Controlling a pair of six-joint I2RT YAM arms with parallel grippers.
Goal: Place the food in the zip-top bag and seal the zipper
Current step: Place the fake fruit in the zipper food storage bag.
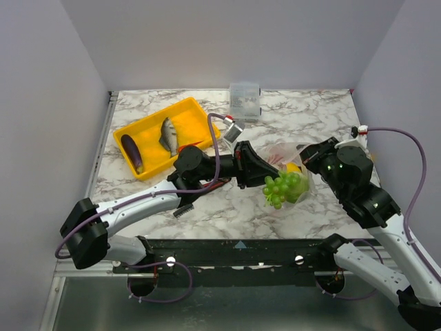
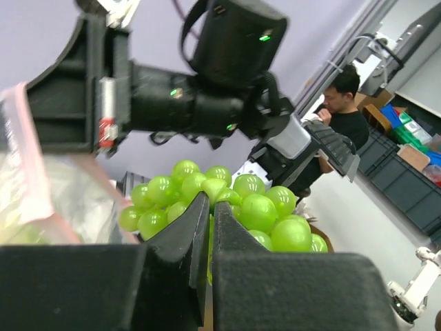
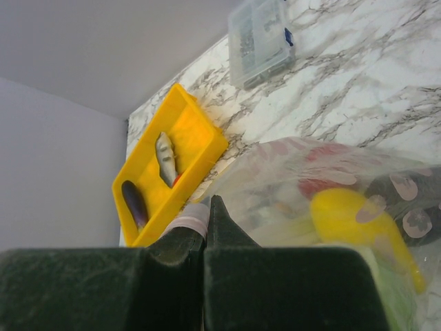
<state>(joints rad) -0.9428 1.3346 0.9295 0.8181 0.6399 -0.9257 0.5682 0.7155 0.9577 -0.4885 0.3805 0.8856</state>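
Left arm, right arm: white link shells, black joint housings. Lavender cable on each, the right one bowing out at 3 o'clock. Green LEDs on right wrist. Black base rail at 6 o'clock, two silver bolt heads. Left pincer, right pincer: matte black wedge fingers.

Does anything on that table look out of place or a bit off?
Nothing spilled or broken. The green grapes, pinched by the left gripper, hang beside the crumpled zip-top bag, not clearly inside; the right gripper pinches its pink edge.
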